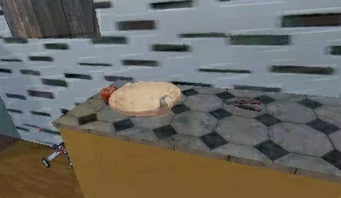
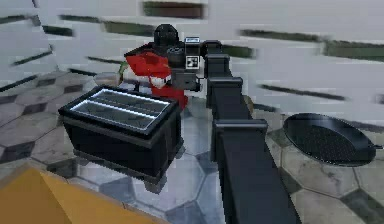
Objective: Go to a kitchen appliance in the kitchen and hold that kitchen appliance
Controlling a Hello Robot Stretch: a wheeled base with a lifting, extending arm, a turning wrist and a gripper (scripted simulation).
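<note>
A black box-shaped toaster (image 2: 120, 125) with two long slots on top stands on the hexagon-tiled counter (image 2: 60, 95) in the arm side view. My arm (image 2: 240, 150) rises just right of it. At the arm's far end sit the two white marked squares (image 2: 191, 55) and the gripper (image 2: 152, 58). A red and white thing (image 2: 150, 75) stands on the counter at or behind the gripper, past the toaster. I cannot tell whether the gripper holds anything.
A black frying pan (image 2: 330, 135) lies right of the arm. In the forward view the counter (image 1: 271, 130) carries a round tan thing (image 1: 143, 97), a small red thing (image 1: 108, 91) and a small dark item (image 1: 247, 106), against a white brick wall. A small metal object (image 1: 54, 155) lies on the wooden floor.
</note>
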